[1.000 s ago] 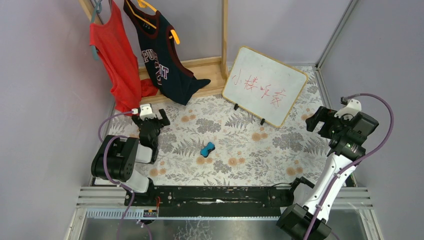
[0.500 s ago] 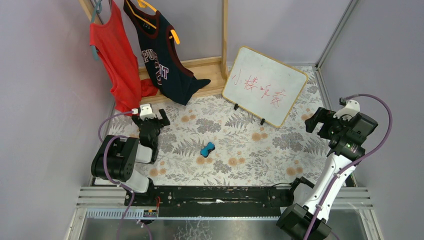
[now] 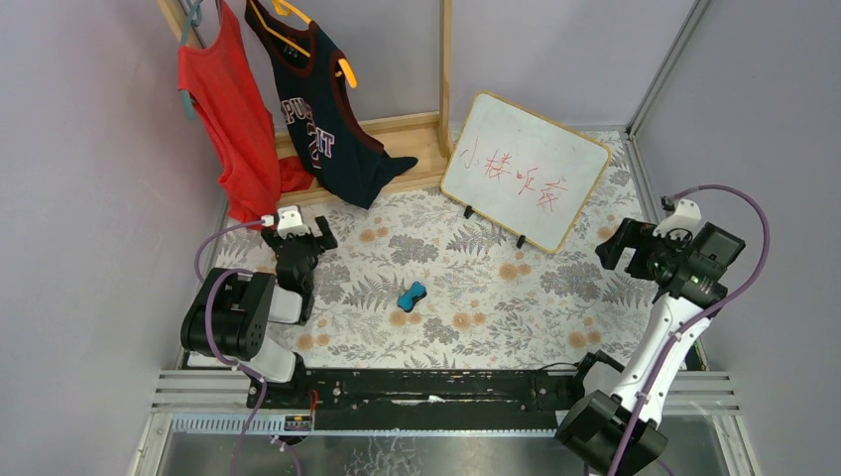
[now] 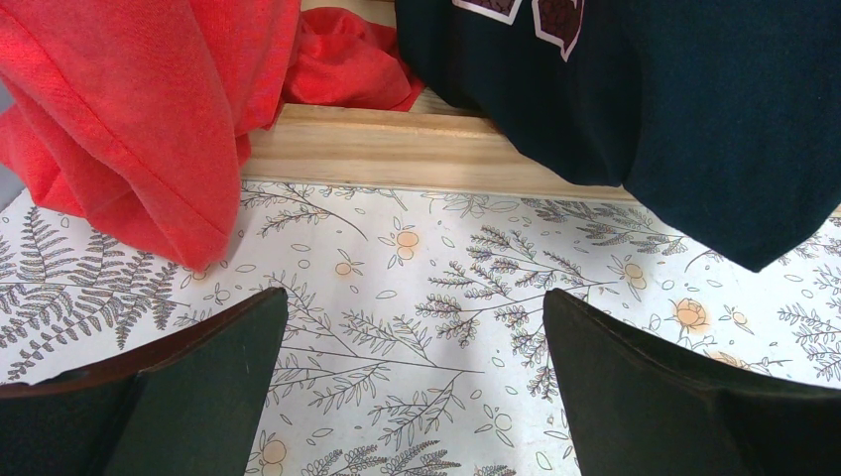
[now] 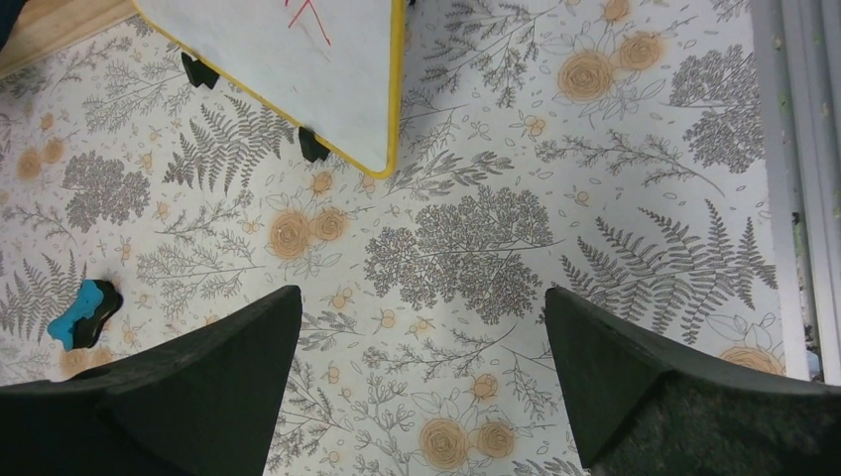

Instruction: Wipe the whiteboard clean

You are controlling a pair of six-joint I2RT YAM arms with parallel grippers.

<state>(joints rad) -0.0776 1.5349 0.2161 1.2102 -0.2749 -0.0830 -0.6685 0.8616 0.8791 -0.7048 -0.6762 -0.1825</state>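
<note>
My right tool (image 3: 610, 245) is hanging released, gripping nothing. The whiteboard (image 3: 523, 169) is standing apart, ahead and to its left.

Layout on the tabletop (image 3: 476, 297)
The whiteboard (image 3: 524, 171) stands upper right of centre, the eraser (image 3: 412, 296) lies at centre below it, the clothes rack (image 3: 417, 139) stands upper left.

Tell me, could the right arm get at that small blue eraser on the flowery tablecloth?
Probably yes: the small blue eraser lies alone on the flowery cloth, with nothing between it and the open right gripper.
</note>
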